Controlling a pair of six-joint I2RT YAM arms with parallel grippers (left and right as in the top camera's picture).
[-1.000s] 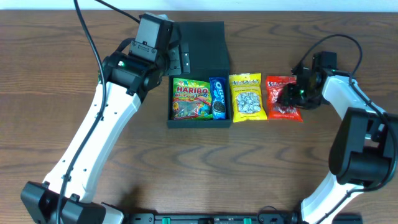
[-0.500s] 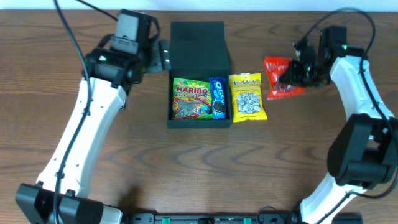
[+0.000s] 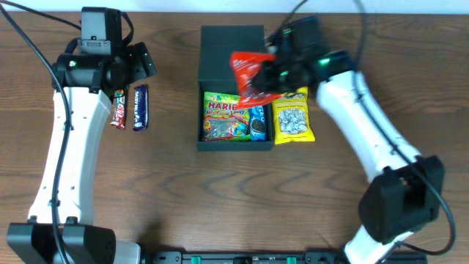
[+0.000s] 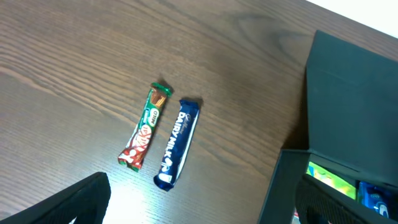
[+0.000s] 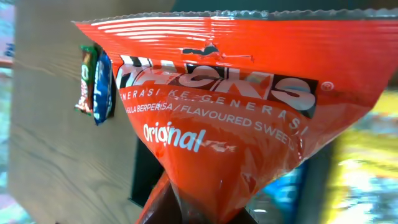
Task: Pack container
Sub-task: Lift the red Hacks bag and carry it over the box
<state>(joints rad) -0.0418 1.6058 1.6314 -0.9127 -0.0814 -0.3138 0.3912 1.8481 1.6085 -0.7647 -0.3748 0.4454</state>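
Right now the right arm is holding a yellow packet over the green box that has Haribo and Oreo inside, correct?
Not yellow: the overhead view shows the right jaws holding a red packet over the container; the yellow packet lies beside it. Haribo and Oreo are inside.

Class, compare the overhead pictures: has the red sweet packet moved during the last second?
Yes. The red packet lay right of the yellow packet; now it is lifted to that packet's left, over the green box.

The packet [image 3: 251, 73] is red with white lettering, the container [image 3: 231, 50] seemingly dark teal.
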